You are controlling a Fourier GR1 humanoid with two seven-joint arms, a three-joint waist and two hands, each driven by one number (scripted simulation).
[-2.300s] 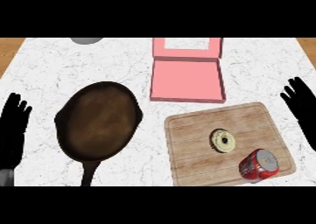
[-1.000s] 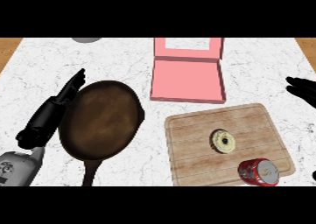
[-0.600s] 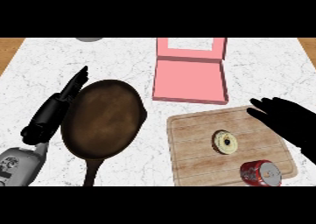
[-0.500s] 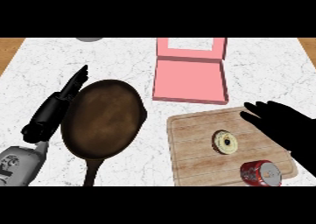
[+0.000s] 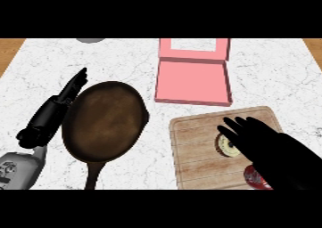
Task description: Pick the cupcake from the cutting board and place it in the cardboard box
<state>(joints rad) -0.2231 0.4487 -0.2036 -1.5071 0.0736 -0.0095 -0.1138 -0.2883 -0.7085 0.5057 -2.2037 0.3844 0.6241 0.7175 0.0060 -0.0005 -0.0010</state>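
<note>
The cupcake (image 5: 224,147), a pale round top with a dark ring, lies on the wooden cutting board (image 5: 196,147) at the lower right. My right hand (image 5: 268,149) hovers over it with fingers spread and straight, covering its right half. The pink cardboard box (image 5: 193,82) lies open beyond the board, its lid (image 5: 193,47) folded back toward the far edge. My left hand (image 5: 55,111) stretches flat along the left side of the pan, fingers straight and pointing away.
A dark brown frying pan (image 5: 104,122) sits left of the board, handle toward me. A red can (image 5: 255,178) lies on the board's near right corner, partly under my right hand. A grey object (image 5: 91,40) shows at the far edge.
My right hand has swung in from the right edge and moved left and nearer over the board until it covers part of the cupcake. The left hand turned flat beside the pan, then held still.
</note>
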